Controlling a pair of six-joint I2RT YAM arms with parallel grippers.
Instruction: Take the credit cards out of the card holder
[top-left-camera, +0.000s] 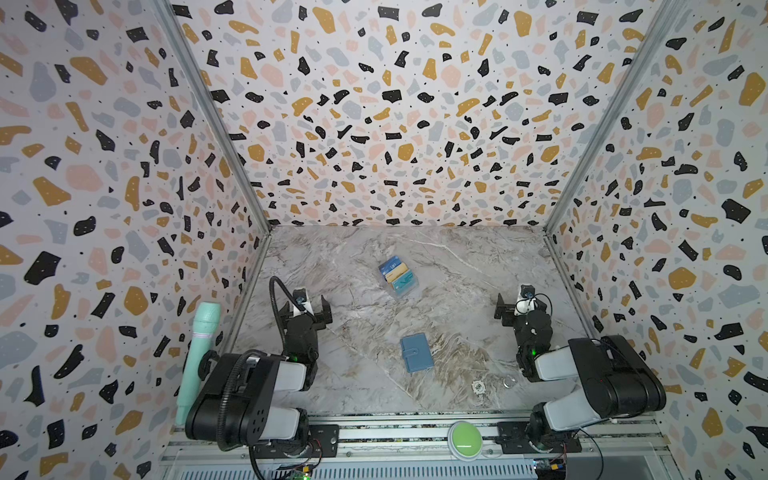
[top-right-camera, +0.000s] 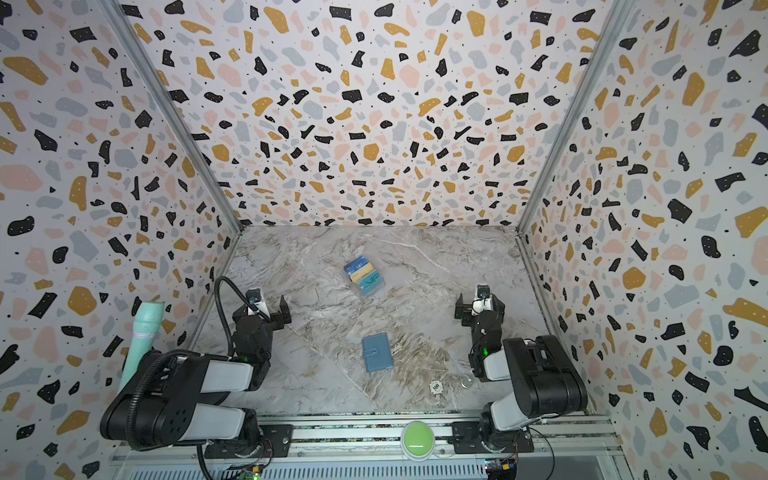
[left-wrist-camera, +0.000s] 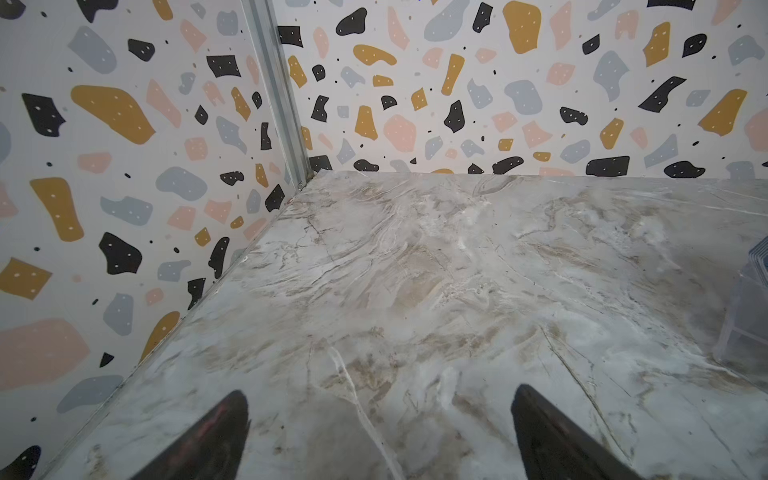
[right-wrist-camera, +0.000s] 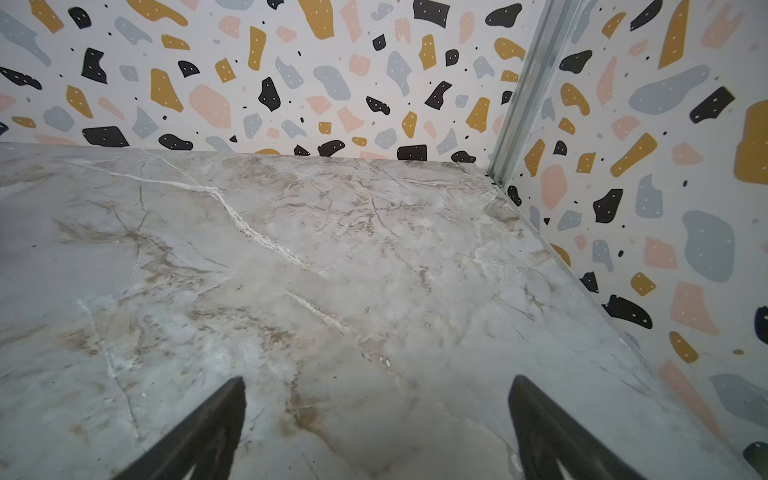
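At the far left a mint-green microphone (top-left-camera: 198, 353) leans against the side wall. Next comes the left gripper (top-left-camera: 306, 307), hanging over bare marble near the left edge of the counter (top-left-camera: 345, 249), its jaws spread wide with nothing between them. Its wrist view shows marble ahead and the edge of the clear card stand at the right. Toward the middle and farther back, the credit cards (top-left-camera: 397, 272) — dark blue, yellow-tan and teal — stand stepped in a clear acrylic stand (top-left-camera: 404, 291), well apart from both arms. Nearer the front, the card holder (top-left-camera: 417, 353) lies flat on the counter, shut, its strap tab across the cover, and neither gripper is near it. To its right sit a small white round token (top-left-camera: 478, 387) and a little ring (top-left-camera: 508, 382), with a green button (top-left-camera: 464, 440) on the front rail. The right gripper (top-left-camera: 520, 306) hangs near the right edge, jaws likewise spread and empty. By my reading no handling is under way. The three cards in sight are already outside the card holder, but with it closed I cannot tell whether any remain inside — if so, unsnapping it and drawing them out is all still to do.
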